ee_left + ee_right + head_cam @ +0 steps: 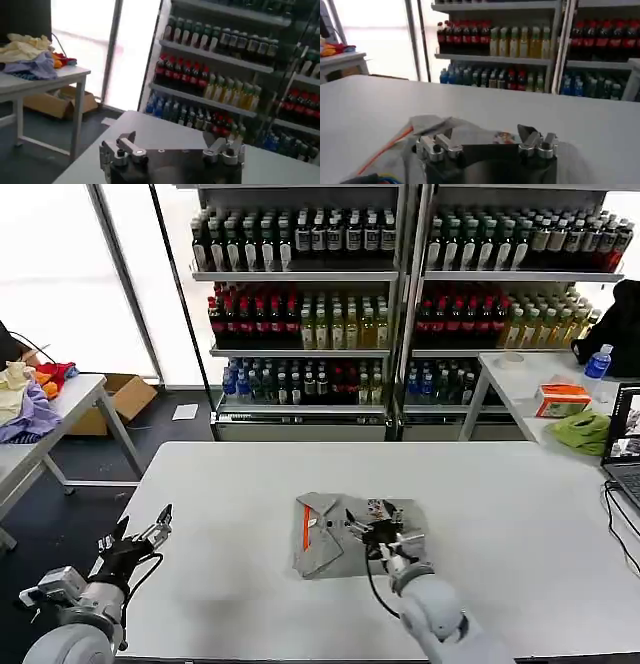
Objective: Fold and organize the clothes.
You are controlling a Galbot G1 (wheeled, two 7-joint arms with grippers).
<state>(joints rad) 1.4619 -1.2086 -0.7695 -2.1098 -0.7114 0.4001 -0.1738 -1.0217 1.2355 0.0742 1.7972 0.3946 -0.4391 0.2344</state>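
No text legible to me: bottle labels [300, 324] on the shelves and shirt graphic [378, 509] too small.

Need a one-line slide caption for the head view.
Right end effector open over the partly folded grey shirt on the white table; left end effector open off the table's left edge.

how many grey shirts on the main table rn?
1: a folded shirt mid-table, under the open right gripper. More may be hidden under it. Left gripper is open at the table's left edge.
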